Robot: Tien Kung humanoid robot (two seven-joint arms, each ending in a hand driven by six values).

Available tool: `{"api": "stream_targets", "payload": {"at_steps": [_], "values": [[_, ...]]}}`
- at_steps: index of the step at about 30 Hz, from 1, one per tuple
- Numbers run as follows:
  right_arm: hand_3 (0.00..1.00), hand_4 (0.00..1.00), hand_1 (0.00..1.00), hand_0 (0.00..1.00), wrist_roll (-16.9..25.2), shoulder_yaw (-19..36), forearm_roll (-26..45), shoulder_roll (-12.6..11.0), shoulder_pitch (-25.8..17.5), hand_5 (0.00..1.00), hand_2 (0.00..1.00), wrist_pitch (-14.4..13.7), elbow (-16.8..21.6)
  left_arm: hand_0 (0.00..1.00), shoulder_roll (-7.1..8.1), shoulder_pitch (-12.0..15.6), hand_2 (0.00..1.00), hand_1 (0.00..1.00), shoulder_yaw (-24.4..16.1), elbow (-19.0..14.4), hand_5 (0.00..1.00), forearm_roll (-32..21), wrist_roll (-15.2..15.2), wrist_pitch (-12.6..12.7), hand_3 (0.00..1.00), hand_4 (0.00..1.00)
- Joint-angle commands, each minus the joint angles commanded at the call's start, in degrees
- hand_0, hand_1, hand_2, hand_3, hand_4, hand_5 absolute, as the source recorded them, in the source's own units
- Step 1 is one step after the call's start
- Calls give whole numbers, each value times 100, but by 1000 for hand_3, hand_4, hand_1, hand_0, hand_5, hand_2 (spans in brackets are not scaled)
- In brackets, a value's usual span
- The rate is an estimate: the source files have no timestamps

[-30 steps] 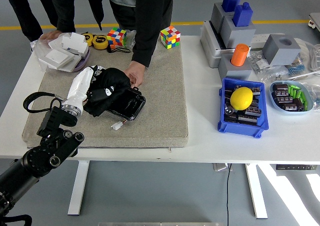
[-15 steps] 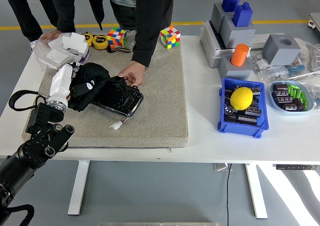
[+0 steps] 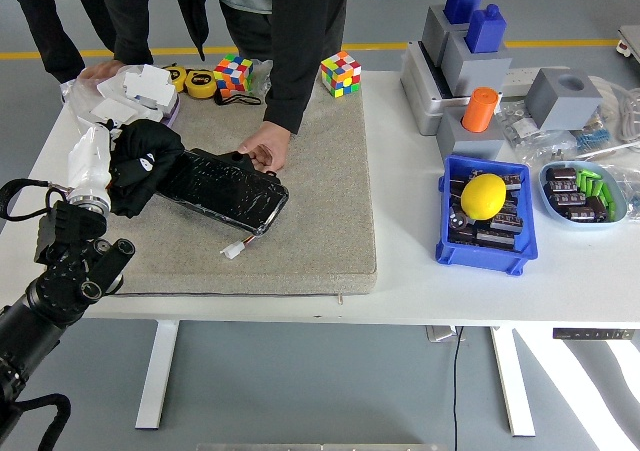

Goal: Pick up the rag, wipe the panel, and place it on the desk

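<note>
The black rag (image 3: 145, 163), a soft crumpled cloth, sat bunched in the left hand (image 3: 100, 166), whose white fingers were clamped around it at the left end of the panel (image 3: 228, 191). The panel was a long, glossy black slab with rounded corners, lying at an angle on the grey felt-like mat (image 3: 310, 201), its free end pointing toward 4 o'clock. A small white connector on a thin wire (image 3: 234, 251) lay on the mat just off that end, at 8 o'clock from it. A person's bare hand (image 3: 262, 151) pressed on the panel's far edge, the arm in a black sleeve (image 3: 290, 51) coming down from 12 o'clock.

Along the mat's far edge stood two multicoloured puzzle cubes (image 3: 341, 74). At 3 o'clock from the panel, well apart on the smooth white table (image 3: 400, 261), a blue plastic bin (image 3: 484, 218) held dark small parts and a round yellow lemon-shaped ball (image 3: 483, 196). Behind it stood grey blocks with blue tops (image 3: 470, 26) and an orange cylinder (image 3: 480, 109).
</note>
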Motion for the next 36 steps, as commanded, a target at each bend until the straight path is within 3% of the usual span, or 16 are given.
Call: {"api": "stream_targets", "payload": {"at_steps": [6, 12, 25, 30, 36], "values": [[523, 875, 551, 532, 1, -12, 6, 1, -6, 344, 489, 2, 7, 225, 20, 60, 326, 247, 135, -109, 2, -74, 7, -63, 573, 614], [523, 876, 551, 531, 3, -13, -3, 1, -15, 345, 489, 2, 5, 224, 68, 157, 326, 245, 516, -457, 2, -280, 11, -92, 573, 615], [522, 877, 551, 531, 4, -5, -14, 4, -19, 347, 490, 4, 7, 225, 287, 353, 326, 242, 1666, -1637, 2, -651, 209, -172, 573, 618], [523, 877, 551, 532, 4, -25, -14, 0, -20, 348, 489, 5, 7, 226, 426, 410, 326, 242, 2100, -2000, 2, -799, 279, -209, 573, 619], [523, 878, 551, 532, 9, -59, 3, 3, -4, 348, 489, 15, 10, 226, 472, 462, 326, 242, 2411, -2357, 2, -733, 288, -292, 573, 620]]}}
